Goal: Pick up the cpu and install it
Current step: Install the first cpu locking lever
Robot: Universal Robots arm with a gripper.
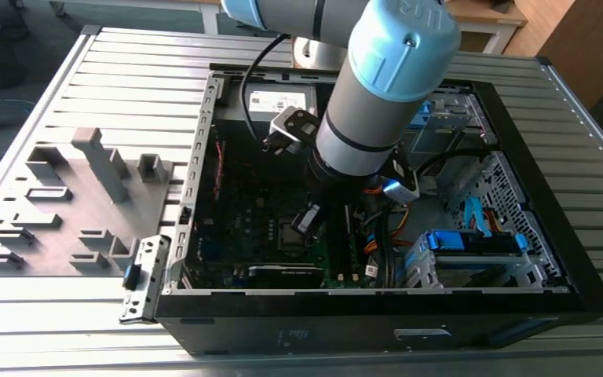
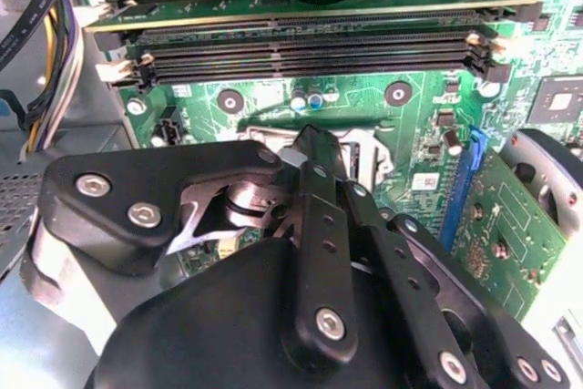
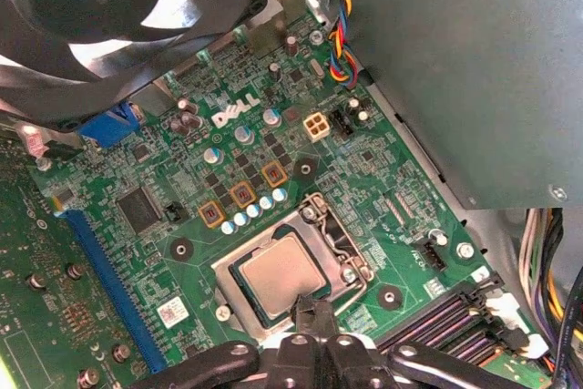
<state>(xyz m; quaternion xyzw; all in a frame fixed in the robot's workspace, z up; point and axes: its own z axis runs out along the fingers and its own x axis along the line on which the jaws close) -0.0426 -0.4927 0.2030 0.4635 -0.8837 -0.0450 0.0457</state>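
Reaching down into the open black computer case (image 1: 511, 302) on the ribbed metal worktop (image 1: 134, 71), with the tool (image 3: 314, 312) low over the green motherboard (image 3: 383, 179), right at the edge of the CPU socket (image 3: 342, 243). Fingers (image 3: 314, 316) drawn together into one narrow black tip, nothing seen between them. The cpu (image 3: 281, 272) lying flat inside the socket, silvery-grey top facing up, framed by the metal socket bracket, tool tip just beside its near edge; contact between tip and chip cannot be told. Socket partly visible past the tool (image 2: 314, 148) in the second wrist view. Black memory slots (image 2: 310, 52) running alongside the socket, one green memory module (image 2: 310, 8) seated beyond them. Blue expansion slot (image 3: 109, 289) on the socket's other side, a black fan (image 3: 100, 6) farther off past the capacitors. Bundle of coloured wires (image 3: 342, 34) beside the grey metal housing (image 3: 474, 61) at the board's edge. Outside the case, at the exterior view's left, a grey plastic fixture tray (image 1: 71, 204) with tall blocks on the worktop.
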